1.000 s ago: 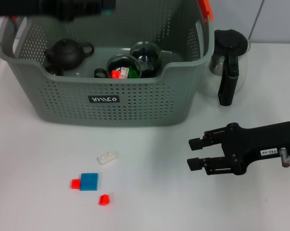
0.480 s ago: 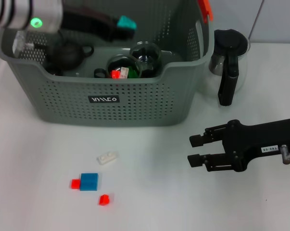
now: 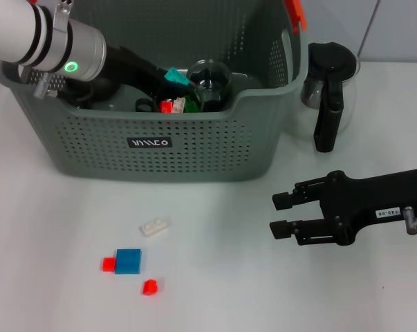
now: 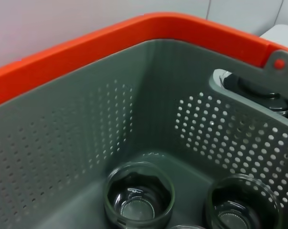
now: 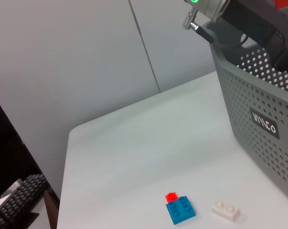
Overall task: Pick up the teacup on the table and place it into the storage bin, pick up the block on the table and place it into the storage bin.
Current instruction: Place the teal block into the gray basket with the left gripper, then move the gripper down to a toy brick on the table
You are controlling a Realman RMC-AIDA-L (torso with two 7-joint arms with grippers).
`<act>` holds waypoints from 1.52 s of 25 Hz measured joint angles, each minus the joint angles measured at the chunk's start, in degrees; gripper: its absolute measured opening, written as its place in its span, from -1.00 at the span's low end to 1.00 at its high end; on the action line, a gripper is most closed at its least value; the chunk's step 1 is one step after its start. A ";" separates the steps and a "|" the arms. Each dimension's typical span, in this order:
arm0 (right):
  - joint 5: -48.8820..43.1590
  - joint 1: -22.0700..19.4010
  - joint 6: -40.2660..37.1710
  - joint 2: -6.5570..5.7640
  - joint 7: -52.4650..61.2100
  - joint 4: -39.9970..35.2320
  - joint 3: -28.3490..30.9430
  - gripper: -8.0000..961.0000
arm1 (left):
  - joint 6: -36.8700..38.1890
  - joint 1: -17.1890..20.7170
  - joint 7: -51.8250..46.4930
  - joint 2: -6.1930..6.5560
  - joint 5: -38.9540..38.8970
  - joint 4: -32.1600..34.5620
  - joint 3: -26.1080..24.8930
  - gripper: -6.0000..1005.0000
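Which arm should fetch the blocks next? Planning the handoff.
Probably right. The right gripper hangs open over the table, level with the blocks; the left gripper is down inside the storage bin.

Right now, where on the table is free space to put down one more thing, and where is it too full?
Free: the strip between the storage bin front wall and the white block, and the middle between the blocks and the right gripper. Crowded: the bin floor, with glass cups and the left gripper; also the gap beside the glass pot.
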 joint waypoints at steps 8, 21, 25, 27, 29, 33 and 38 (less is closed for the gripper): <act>-0.09 -0.13 -0.04 -0.05 0.00 0.05 0.00 0.18 | -0.72 -0.36 -2.69 -0.35 0.71 0.43 0.03 -0.11; -0.06 -0.55 -0.07 -0.04 0.00 0.09 0.00 0.18 | 12.36 9.82 -10.90 -2.88 -8.17 26.96 -3.69 0.16; -0.11 -0.60 -0.08 -0.04 0.00 0.09 0.00 0.18 | 23.59 13.46 -10.84 -3.20 -14.86 36.34 -9.24 0.16; -0.11 -0.59 -0.09 -0.04 0.00 0.09 0.00 0.18 | 30.57 14.75 -9.30 -2.99 -17.10 38.17 -12.40 0.16; -0.18 -0.59 -0.08 -0.04 0.00 0.09 0.00 0.18 | 36.60 16.01 -5.78 -2.96 -17.80 38.64 -14.57 0.16; -0.28 -0.45 -0.06 -0.04 0.01 0.09 0.00 0.18 | 42.54 19.71 3.08 -3.94 -16.49 37.22 -15.43 0.15; -0.36 -0.41 -0.07 0.02 0.39 0.09 0.00 0.18 | 43.36 22.81 10.04 -5.32 -12.30 32.56 -13.18 0.15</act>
